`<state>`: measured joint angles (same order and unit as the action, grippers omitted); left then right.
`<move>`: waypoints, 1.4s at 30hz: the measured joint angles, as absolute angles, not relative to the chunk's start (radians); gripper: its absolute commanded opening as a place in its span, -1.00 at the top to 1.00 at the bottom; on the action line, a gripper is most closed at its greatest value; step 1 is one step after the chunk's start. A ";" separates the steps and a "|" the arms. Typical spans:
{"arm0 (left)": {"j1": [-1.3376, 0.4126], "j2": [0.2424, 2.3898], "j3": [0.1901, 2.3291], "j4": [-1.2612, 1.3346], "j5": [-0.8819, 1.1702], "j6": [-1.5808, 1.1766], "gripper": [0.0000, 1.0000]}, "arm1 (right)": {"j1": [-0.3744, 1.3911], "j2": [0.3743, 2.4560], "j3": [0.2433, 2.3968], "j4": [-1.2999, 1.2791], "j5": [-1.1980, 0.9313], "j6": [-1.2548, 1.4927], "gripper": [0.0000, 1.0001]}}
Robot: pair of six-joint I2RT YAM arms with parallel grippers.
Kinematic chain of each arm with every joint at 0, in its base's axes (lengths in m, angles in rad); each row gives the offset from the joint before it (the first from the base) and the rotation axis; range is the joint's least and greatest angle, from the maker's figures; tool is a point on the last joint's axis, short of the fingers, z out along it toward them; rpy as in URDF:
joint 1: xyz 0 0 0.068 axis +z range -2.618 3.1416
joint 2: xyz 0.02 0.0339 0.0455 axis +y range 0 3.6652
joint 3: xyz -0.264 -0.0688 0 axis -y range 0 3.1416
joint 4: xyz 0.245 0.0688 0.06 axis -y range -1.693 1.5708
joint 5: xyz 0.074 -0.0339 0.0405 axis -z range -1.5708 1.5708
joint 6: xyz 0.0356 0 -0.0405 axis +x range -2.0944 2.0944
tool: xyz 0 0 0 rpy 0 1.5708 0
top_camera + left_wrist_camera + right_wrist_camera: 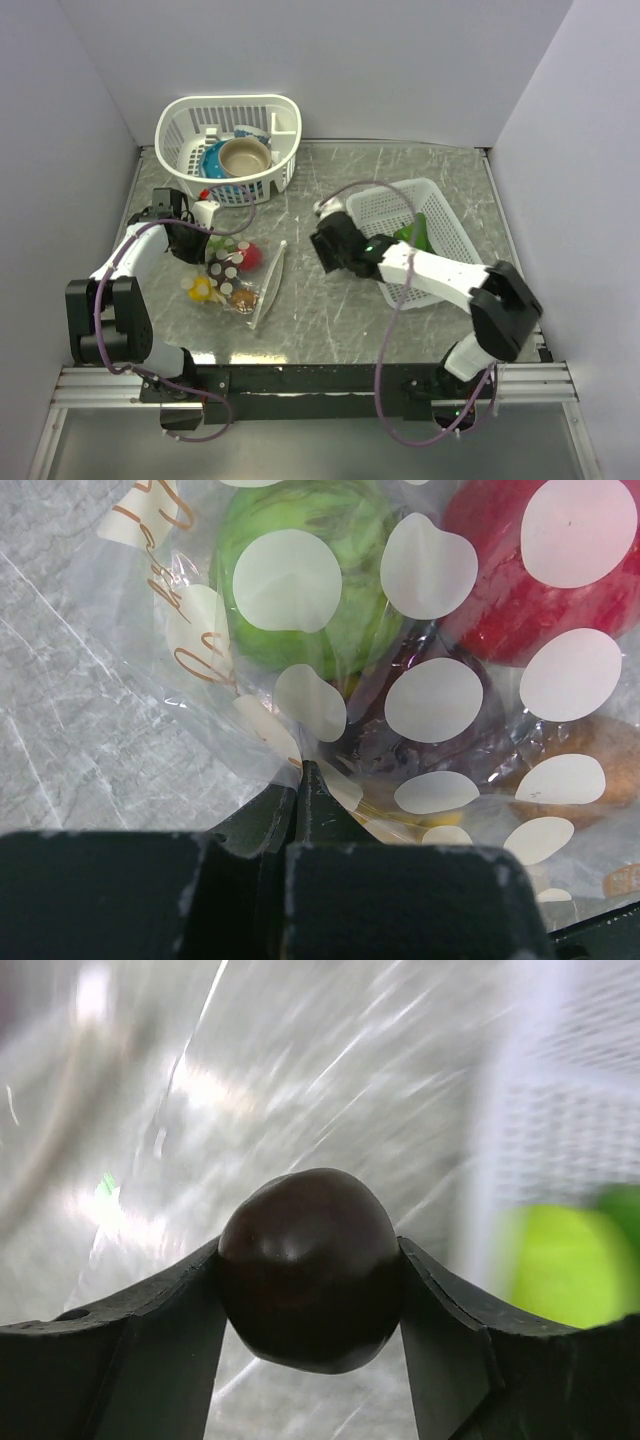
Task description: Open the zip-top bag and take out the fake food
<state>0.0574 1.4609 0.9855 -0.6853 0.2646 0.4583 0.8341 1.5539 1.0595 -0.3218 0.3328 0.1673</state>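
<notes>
The zip-top bag [238,275], clear with white polka dots, lies at the left of the table with its zip edge [270,283] towards the middle. Red [252,257], yellow [201,289] and orange [243,297] fake food pieces show inside it. My left gripper [205,246] is shut on the bag's far-left edge; in the left wrist view [300,780] the plastic is pinched between the jaws, with a lime-green piece [300,570] and a red piece [510,570] behind. My right gripper [323,243] is shut on a dark maroon piece [310,1270], held above the table between the bag and the tray.
A white mesh tray [392,191] stands at the right with a green piece [418,232] in it; it shows blurred in the right wrist view [560,1110]. A white basket [228,101] with bowls stands at the back left. A white part of my left gripper is before it.
</notes>
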 measured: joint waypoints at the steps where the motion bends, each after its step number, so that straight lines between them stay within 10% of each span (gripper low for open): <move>1: 0.057 1.461 0.986 -0.686 0.265 0.458 0.97 | 0.804 1.515 1.065 -0.311 0.341 0.182 0.41; 3: 0.057 1.461 0.986 -0.688 0.266 0.459 0.97 | 0.708 1.443 1.068 -0.285 0.352 0.223 0.48; 6: 0.057 1.461 0.986 -0.695 0.266 0.459 0.98 | 0.568 1.384 1.061 -0.262 0.398 0.289 -0.03; 9: 0.057 1.461 0.986 -0.697 0.267 0.459 0.98 | 0.504 1.409 1.061 -0.282 0.469 0.339 -1.00; 42: -0.019 1.568 0.978 -0.600 0.252 0.450 0.98 | 1.147 1.716 0.995 -0.010 0.392 0.187 -0.93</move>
